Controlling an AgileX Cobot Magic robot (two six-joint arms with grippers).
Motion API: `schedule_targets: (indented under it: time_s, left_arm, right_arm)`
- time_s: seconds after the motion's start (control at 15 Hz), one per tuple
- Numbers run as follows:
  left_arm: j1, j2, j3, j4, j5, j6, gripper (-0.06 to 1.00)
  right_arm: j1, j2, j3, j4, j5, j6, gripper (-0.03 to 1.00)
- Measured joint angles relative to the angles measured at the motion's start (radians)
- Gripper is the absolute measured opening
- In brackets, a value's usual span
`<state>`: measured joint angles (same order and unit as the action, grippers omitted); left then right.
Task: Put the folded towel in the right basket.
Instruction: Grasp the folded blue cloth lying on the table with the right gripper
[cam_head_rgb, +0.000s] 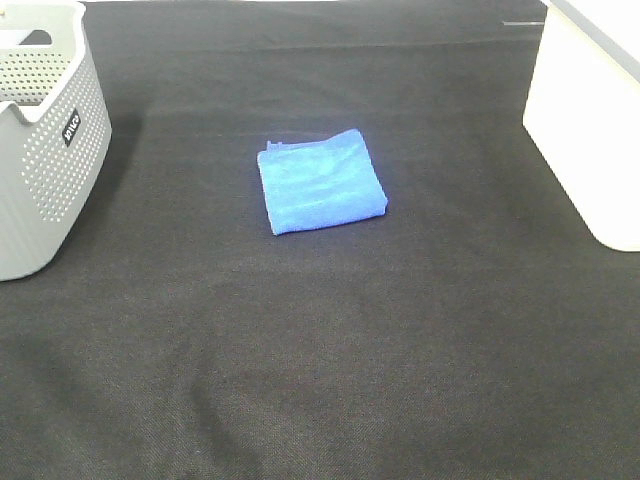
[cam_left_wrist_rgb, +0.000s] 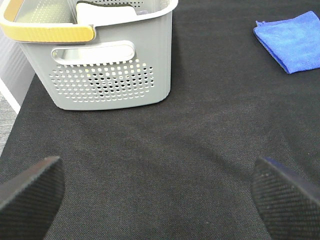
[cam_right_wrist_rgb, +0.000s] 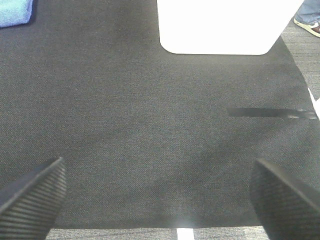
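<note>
A folded blue towel lies flat on the black cloth near the middle of the table. It also shows in the left wrist view and as a corner in the right wrist view. The right basket is white and stands at the table's right edge; the right wrist view shows its side. My left gripper is open and empty, well short of the towel. My right gripper is open and empty, facing the white basket. Neither gripper shows in the exterior high view.
A grey perforated basket with a yellow-wrapped handle stands at the left edge and holds something white. A strip of dark tape lies on the cloth. A person's shoe shows on the floor beyond the table.
</note>
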<state>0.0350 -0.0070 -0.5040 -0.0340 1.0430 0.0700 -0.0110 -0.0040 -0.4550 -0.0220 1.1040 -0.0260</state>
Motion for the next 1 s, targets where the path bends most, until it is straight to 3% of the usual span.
schedule_targets:
  time_s: [0.47, 0.8, 1.0]
  left_arm:
    - [0.0, 0.0, 0.0, 0.0, 0.0, 0.0, 0.94]
    - [0.0, 0.0, 0.0, 0.0, 0.0, 0.0, 0.94]
    - [0.0, 0.0, 0.0, 0.0, 0.0, 0.0, 0.94]
  right_arm:
    - [0.0, 0.11, -0.028, 0.008, 0.006, 0.0, 0.95]
    - [0.0, 0.914, -0.434, 0.123, 0.002, 0.0, 0.94]
    - [0.0, 1.266, -0.741, 0.158, 0.003, 0.0, 0.94]
